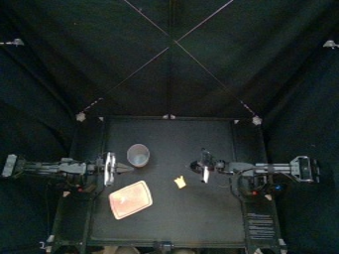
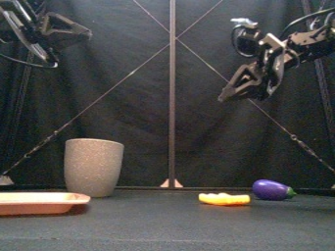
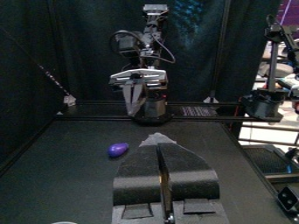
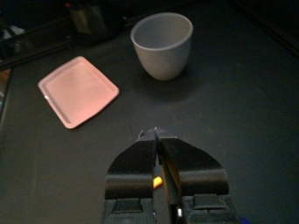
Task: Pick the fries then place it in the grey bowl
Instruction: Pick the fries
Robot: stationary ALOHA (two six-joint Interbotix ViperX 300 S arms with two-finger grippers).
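"What were the jaws doing?"

"The right gripper (image 4: 158, 137) had its two black jaws pressed together, with nothing in them. It hung high above the black worktop (image 2: 157, 224)."

"And the fries?"

"The small yellow toy fries (image 2: 224, 199) lay flat on the worktop. I think they were right under that gripper, because a bit of yellow showed through the slit between its jaws. A round purple toy eggplant (image 2: 271, 189) sat just beside them."

"So how should it grab them?"

"I think it had to open its jaws wide first. Then it could go straight down with one jaw on each side. The fries were low, so it should squeeze only when near the worktop, and keep off the eggplant."

"Where was the bowl?"

"The tall grey speckled cup (image 2: 93, 167) stood upright, well apart on the left. The flat pink tray (image 2: 39, 203) lay in front of it. The left gripper (image 3: 162, 142) was on that side, its jaws together and empty too."
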